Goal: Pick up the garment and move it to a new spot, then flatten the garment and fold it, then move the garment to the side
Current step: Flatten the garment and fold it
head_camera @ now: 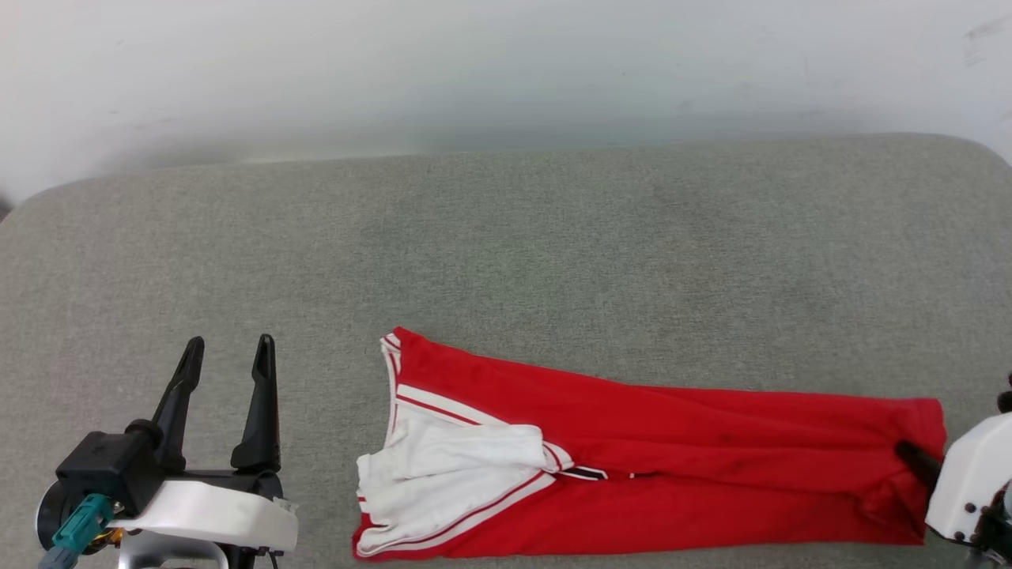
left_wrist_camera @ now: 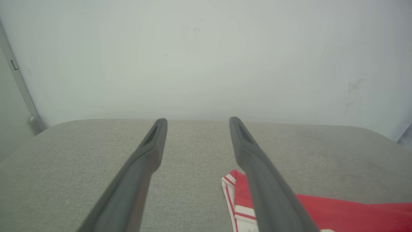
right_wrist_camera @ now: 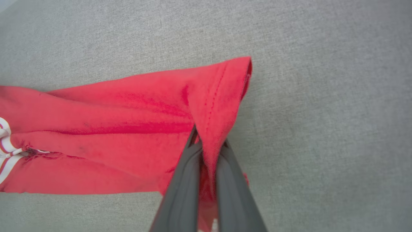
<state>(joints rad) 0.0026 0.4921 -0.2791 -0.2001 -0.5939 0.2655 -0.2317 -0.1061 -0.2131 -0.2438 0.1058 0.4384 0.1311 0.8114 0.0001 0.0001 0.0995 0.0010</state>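
- Both arms are flanking the garment [head_camera: 672, 442], which is lying lengthwise left-to-right across the lower frame on the bench [head_camera: 506, 237].
- At lower right, the right gripper [right_wrist_camera: 207, 143] is pinching shut on its hem.
- At lower left, the left gripper [head_camera: 229, 348] is hovering wide open, empty.

Your backdrop: a grey bench [head_camera: 506, 237] set against a pale wall [head_camera: 506, 71].
You see the bench covered in woven grey fabric, its top padded and its far corners rounded. The wall behind it is whitish and plain, with dark scuff marks [head_camera: 984, 32] near the upper right in the head view. In the left wrist view, a slim grey strip [left_wrist_camera: 19, 83] slants down the wall's left side toward the bench corner.
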